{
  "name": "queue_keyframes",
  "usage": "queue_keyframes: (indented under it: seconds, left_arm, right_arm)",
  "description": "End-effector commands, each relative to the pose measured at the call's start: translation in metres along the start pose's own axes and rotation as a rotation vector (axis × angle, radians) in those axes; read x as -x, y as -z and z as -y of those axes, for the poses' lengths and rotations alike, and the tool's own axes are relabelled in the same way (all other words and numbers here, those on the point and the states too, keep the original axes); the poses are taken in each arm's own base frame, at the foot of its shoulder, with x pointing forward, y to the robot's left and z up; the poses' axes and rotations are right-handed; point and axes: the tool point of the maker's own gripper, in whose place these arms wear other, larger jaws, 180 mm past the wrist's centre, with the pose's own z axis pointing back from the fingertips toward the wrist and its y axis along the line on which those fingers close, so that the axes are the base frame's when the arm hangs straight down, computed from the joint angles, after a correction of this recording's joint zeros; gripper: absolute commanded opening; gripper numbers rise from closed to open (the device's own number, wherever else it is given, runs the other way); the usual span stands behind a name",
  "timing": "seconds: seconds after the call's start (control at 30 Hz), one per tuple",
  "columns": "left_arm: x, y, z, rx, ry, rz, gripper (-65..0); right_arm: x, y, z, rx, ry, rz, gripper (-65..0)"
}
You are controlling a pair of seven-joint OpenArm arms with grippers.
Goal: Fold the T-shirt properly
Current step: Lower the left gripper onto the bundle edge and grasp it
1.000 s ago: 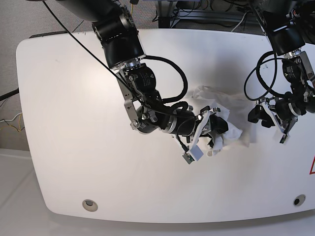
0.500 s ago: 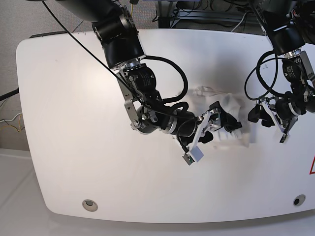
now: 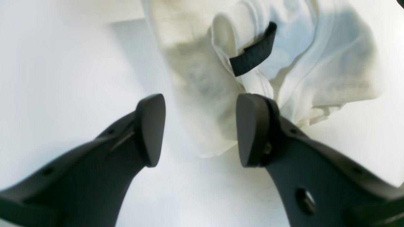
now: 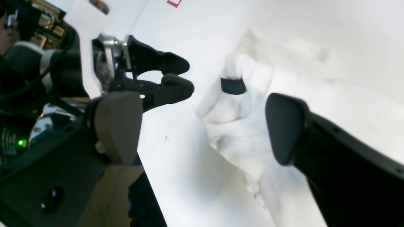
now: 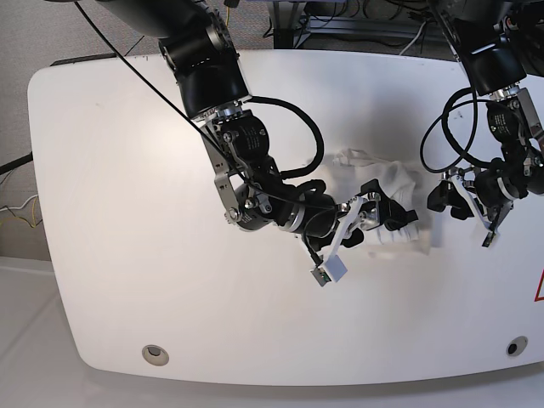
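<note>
**Crumpled tee, two empty hands around it**

The T-shirt point(image 5: 395, 212) sits bunched up in a small heap on the white tabletop point(image 5: 127, 212), right of centre in the base view, between the two arms. From up there it's just a white lump, and the right arm covers its left edge.

The wrist cams give way more. The left wrist view shows the left hand point(image 3: 200, 129) with its fingers parted to a medium gap, nothing between them, hovering near the edge of the T-shirt point(image 3: 221, 78). You can also see the small black tag point(image 3: 252, 53) sticking out of a fold, plus a faint bluish tint through the cloth, probably the print showing through, though it's too blurry to be sure.

The right wrist view has the right hand point(image 4: 202, 126) spread wide and empty, right over the heap point(image 4: 252, 132). The tag point(image 4: 233, 85) shows here too, and the left hand point(image 4: 176, 75) is visible across the tabletop, just beside the shirt.

The base view misses the tag but shows the finger gaps. The left hand point(image 5: 476, 204) there shows its two black fingers clearly. Neither wrist cam shows the whole shirt; it's cut off at the frame edges in both.
</note>
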Motion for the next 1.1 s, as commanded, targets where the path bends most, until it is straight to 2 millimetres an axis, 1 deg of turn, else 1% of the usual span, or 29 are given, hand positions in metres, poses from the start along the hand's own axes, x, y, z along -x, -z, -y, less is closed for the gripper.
queue_keyframes:
  seconds: [0.0, 0.07, 0.17, 0.2, 0.23, 0.27, 0.33, 0.37, 0.4, 0.47, 0.5, 0.57, 0.7, 0.8, 0.9, 0.93, 0.97, 1.07]
  left_arm:
    - [-0.019, -0.003, 0.003, 0.009, 0.016, 0.062, -30.9]
    - [-0.020, 0.001, 0.010, 0.023, 0.010, 0.069, -30.9]
    - [-0.021, 0.005, 0.015, 0.037, 0.006, 0.076, -30.9]
    - [-0.023, 0.007, 0.018, 0.043, 0.010, 0.075, -30.9]
    - [-0.024, 0.008, 0.020, 0.047, 0.017, 0.074, -30.9]
    - [-0.028, 0.009, 0.023, 0.055, 0.027, 0.077, -30.9]
    - [-0.034, 0.011, 0.026, 0.061, 0.042, 0.081, -30.9]
    - [-0.036, 0.012, 0.029, 0.069, 0.046, 0.085, -30.9]
    - [-0.038, 0.014, 0.032, 0.076, 0.045, 0.090, -30.9]
    - [-0.041, 0.016, 0.036, 0.086, 0.042, 0.100, -31.0]
    - [-0.042, 0.018, 0.040, 0.095, 0.040, 0.102, -31.1]
    - [-0.047, 0.020, 0.044, 0.106, 0.039, 0.117, -31.1]
    - [-0.057, 0.022, 0.054, 0.132, 0.035, 0.147, -31.4]
    - [-0.066, 0.018, 0.063, 0.169, 0.037, 0.191, -32.4]
    - [-0.076, 0.013, 0.078, 0.225, 0.048, 0.239, -38.5]
    - [-0.080, 0.012, 0.086, 0.256, 0.055, 0.252, -42.3]
    - [-0.082, 0.012, 0.090, 0.274, 0.038, 0.256, -45.1]
    - [-0.086, 0.012, 0.104, 0.337, -0.033, 0.267, -57.2]
  right_arm:
    - [-0.022, -0.004, -0.010, -0.029, -0.033, 0.056, -8.8]
    - [-0.022, -0.004, -0.009, -0.027, -0.035, 0.056, -13.7]
    - [-0.023, -0.004, -0.009, -0.027, -0.036, 0.055, -25.4]
    - [-0.023, -0.004, -0.009, -0.027, -0.038, 0.055, -32.8]
    - [-0.024, -0.004, -0.009, -0.025, -0.039, 0.056, -37.9]
    - [-0.026, -0.005, -0.010, -0.026, -0.044, 0.059, -45.3]
    - [-0.029, -0.005, -0.010, -0.024, -0.049, 0.058, -56.6]
    - [-0.030, -0.005, -0.010, -0.024, -0.052, 0.060, -63.9]
    - [-0.031, -0.005, -0.010, -0.025, -0.054, 0.059, -65.0]
    - [-0.032, -0.005, -0.011, -0.025, -0.057, 0.059, -65.0]
    - [-0.032, -0.005, -0.011, -0.025, -0.057, 0.059, -62.1]
    - [-0.032, -0.005, -0.011, -0.025, -0.057, 0.059, -59.8]
    - [-0.031, -0.004, -0.010, -0.024, -0.056, 0.058, -61.1]
    - [-0.031, -0.004, -0.010, -0.024, -0.056, 0.058, -61.9]
    - [-0.028, -0.002, -0.007, -0.018, -0.047, 0.047, -61.9]
    - [-0.029, -0.001, -0.005, -0.015, -0.045, 0.043, -61.9]
    - [-0.029, 0.000, -0.003, -0.012, -0.044, 0.040, -61.9]
    - [-0.028, 0.003, 0.003, -0.001, -0.033, 0.022, -62.0]
